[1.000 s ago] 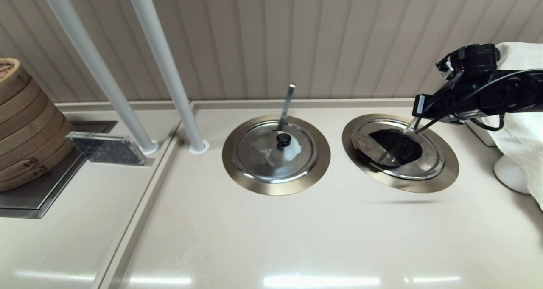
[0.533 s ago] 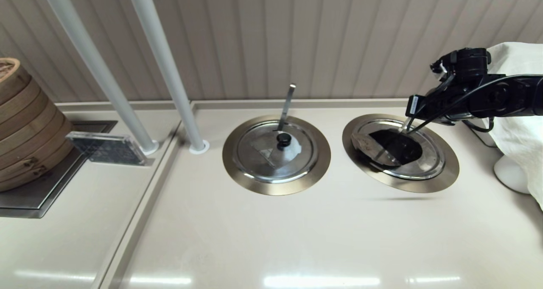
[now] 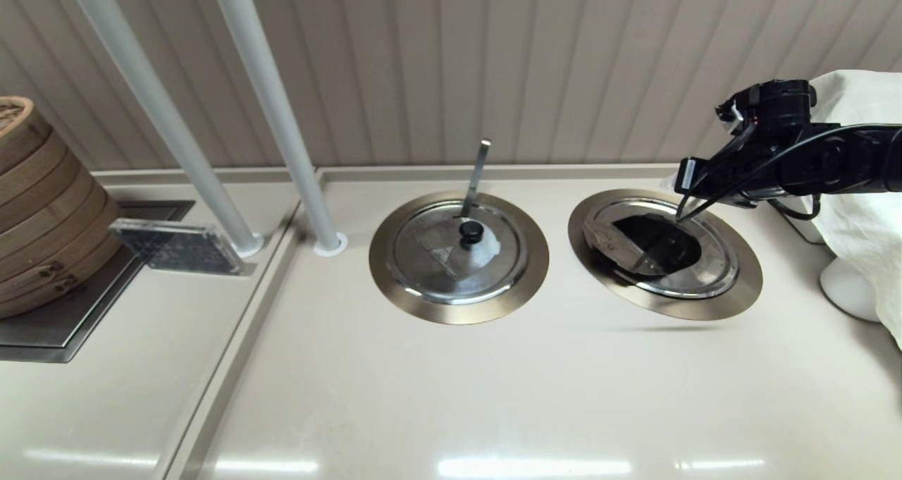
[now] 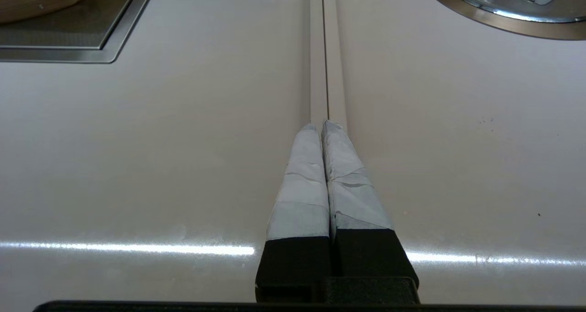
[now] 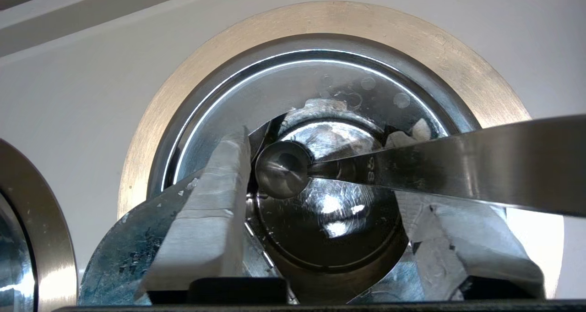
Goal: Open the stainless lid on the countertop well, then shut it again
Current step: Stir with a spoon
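Right now the right gripper (image 3: 687, 184) hangs over the far rim of the countertop well (image 3: 740, 293), its taped fingers (image 5: 206, 220) spread apart with nothing between them. Below the fingertips the stainless lid (image 3: 712, 272) sits in its ring with the wedge flap (image 3: 606, 239) folded back flat toward the twin well (image 3: 458, 311), so the dark cavity lies open under the tool. The thin ladle handle (image 5: 458, 170) crosses in front of the wrist camera, passing between the two fingers without being pinched, as far as the wrist view shows.

The opening half looks done; the step in hand is most likely reaching for the ladle to grasp it. To do that well, the gripper should line up with the ladle handle first, since dragging against it could tip the ladle or shift the lid. Then get a finger on each side of the handle and close on it.

The left gripper (image 4: 326, 165) rests parked over bare counter, fingers pressed together.
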Available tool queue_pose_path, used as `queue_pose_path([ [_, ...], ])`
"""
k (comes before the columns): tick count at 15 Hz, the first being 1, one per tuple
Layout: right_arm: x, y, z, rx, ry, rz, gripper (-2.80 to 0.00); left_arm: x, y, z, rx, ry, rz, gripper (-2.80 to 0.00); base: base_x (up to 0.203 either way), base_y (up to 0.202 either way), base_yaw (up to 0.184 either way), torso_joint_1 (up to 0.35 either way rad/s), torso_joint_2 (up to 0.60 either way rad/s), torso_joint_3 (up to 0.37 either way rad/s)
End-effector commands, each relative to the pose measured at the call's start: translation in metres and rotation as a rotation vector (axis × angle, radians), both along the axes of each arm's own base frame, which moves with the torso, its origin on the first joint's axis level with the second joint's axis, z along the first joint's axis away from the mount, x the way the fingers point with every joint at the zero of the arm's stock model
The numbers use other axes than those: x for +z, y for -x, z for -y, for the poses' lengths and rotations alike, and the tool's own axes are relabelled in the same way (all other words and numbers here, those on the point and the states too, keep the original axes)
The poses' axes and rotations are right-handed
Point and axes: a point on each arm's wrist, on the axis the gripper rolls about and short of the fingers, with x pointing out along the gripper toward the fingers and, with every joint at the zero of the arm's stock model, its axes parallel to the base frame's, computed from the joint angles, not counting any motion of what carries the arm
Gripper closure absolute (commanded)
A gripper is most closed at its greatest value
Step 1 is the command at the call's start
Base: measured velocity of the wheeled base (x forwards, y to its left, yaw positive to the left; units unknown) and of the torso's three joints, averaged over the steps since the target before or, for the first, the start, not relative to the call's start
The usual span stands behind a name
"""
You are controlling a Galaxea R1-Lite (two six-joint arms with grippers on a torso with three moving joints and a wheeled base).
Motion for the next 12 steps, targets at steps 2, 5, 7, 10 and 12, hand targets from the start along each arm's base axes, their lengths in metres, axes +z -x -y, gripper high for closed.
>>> queue_pose_path([
  [2,-0.004,-0.002,-0.002,-0.025,0.016,-0.014,-2.8,0.0,0.0,0.0,0.001,0.0,0.001,0.0,0.0,0.0,0.0,0.0,0.0,0.0],
  [5,-0.021,-0.007,-0.008,-0.075,0.103,-0.108,-2.8,0.0,0.0,0.0,0.0,0.0,0.001,0.0,0.0,0.0,0.0,0.0,0.0,0.0],
  [7,-0.023,-0.007,-0.008,-0.08,0.12,-0.134,-2.8,0.0,0.0,0.0,0.001,0.0,0.001,0.0,0.0,0.0,0.0,0.0,0.0,0.0],
  [10,-0.019,-0.007,-0.008,-0.08,0.12,-0.131,-2.8,0.0,0.0,0.0,0.001,0.0,0.001,0.0,0.0,0.0,0.0,0.0,0.0,0.0],
  [12,-0.023,-0.014,-0.008,-0.081,0.117,-0.129,-2.8,0.0,0.0,0.0,0.001,0.0,0.001,0.0,0.0,0.0,0.0,0.0,0.0,0.0],
])
